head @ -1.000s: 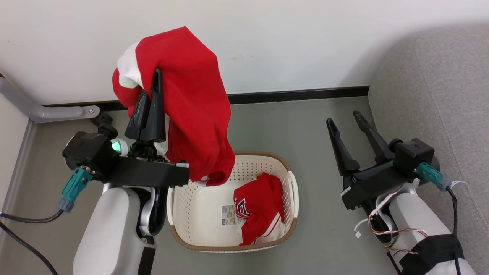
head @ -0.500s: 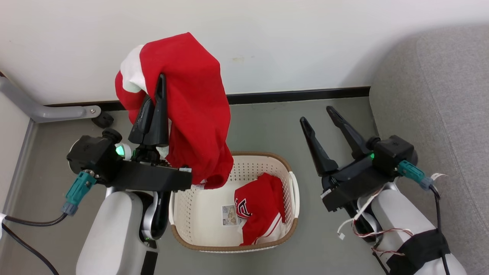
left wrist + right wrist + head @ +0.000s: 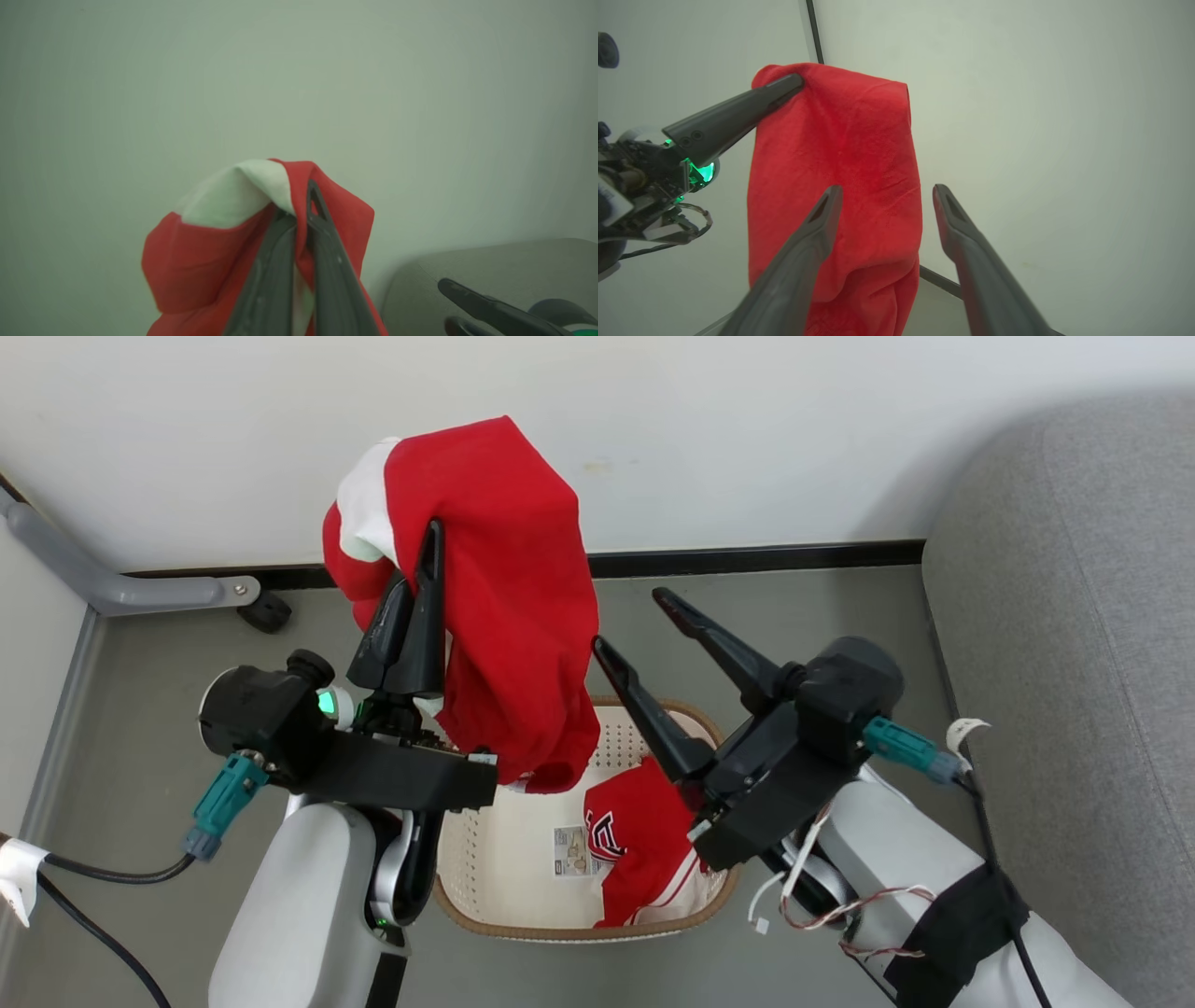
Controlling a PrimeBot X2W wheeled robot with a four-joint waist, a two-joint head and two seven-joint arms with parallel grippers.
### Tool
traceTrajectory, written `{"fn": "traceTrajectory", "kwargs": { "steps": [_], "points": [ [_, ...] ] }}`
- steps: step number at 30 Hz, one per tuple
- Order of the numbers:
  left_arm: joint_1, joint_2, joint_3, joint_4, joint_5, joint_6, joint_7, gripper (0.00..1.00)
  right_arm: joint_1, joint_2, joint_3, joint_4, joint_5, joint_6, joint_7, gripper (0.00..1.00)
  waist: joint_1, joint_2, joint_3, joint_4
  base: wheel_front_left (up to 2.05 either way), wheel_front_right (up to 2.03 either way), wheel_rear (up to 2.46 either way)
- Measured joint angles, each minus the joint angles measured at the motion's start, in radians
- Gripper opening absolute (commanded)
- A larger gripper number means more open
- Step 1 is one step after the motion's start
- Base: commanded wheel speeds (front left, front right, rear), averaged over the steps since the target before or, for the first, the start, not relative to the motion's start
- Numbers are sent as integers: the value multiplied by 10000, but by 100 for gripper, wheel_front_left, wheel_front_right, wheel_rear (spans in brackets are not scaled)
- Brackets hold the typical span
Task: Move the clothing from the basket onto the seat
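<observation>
clothing (image 3: 509,616) in left gripper (image 3: 417,553) — aloft over basket (image 3: 523,926)

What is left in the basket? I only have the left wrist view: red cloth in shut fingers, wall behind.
Observer: One red garment with lettering lies in the basket, toward its right side.
Operator: And the right gripper?
Observer: The right gripper is open above the basket, its fingers beside the held garment, not gripping it.
Operator: Does my garment hang free?
Observer: Its lower end hangs over the basket's far left part; contact I cannot tell.
</observation>
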Motion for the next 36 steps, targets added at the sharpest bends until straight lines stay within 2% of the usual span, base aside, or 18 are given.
{"fn": "traceTrajectory", "kwargs": {
  "steps": [6,12,23,36],
  "points": [
    [-33,-44,-77,0,0,0,0,0,-522,-4,1321,347,278,2,0,100,-1,0,72,204,0,0,0],
    [-58,-65,-130,-4,0,-2,0,0,-790,13,2002,802,470,10,0,100,0,0,114,348,0,0,0],
    [-168,-73,-345,-132,0,-4,0,0,-1552,144,2265,1868,892,10,0,100,0,0,164,517,0,0,0],
    [-193,-77,-1057,-430,-23,-79,0,0,-2106,234,2851,2508,1417,10,0,100,0,0,212,738,0,0,0]
  ]
}}
